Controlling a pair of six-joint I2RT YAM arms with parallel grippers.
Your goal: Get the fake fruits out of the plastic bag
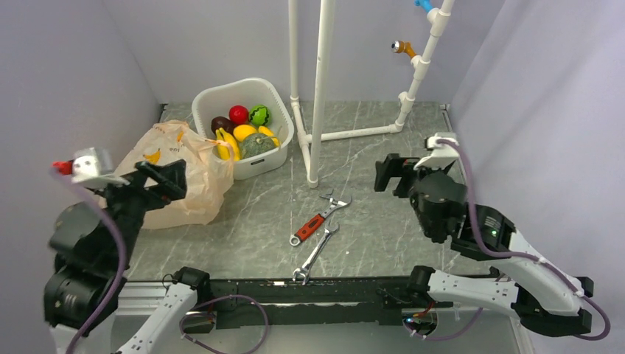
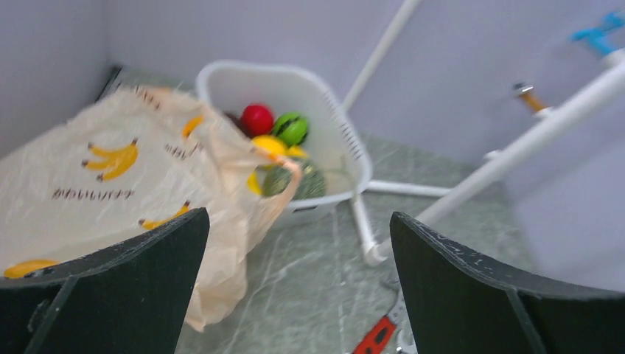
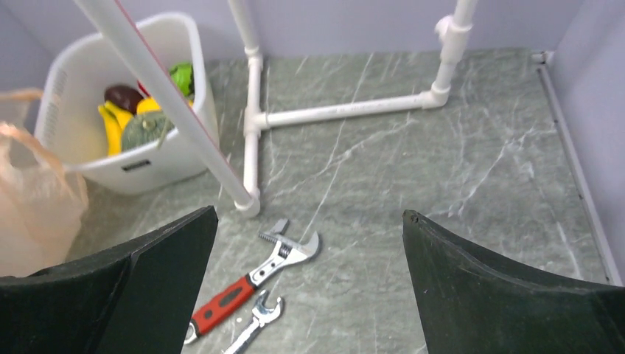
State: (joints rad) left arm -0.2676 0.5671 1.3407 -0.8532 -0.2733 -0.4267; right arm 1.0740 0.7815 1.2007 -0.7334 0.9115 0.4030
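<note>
The fake fruits lie in the white tub (image 1: 259, 163): banana bunch (image 1: 227, 144), dull green squash (image 1: 256, 145), green striped ball (image 1: 259, 114) and yellow-orange ball (image 1: 244, 132), with a red ball (image 1: 238, 113) and a maroon fruit (image 1: 221, 123). The banana-printed plastic bag (image 1: 173, 166) lies slack to the left of the tub, one handle against it. I cannot see inside the bag. My left gripper (image 1: 166, 181) is open and empty, raised by the bag's near side (image 2: 110, 184). My right gripper (image 1: 388, 175) is open and empty, raised at the right.
A white pipe frame (image 1: 318, 96) stands to the right of the tub, its foot on the table. A red-handled adjustable wrench (image 1: 318, 219) and a silver spanner (image 1: 315, 254) lie at centre front. Walls close in on the left, back and right.
</note>
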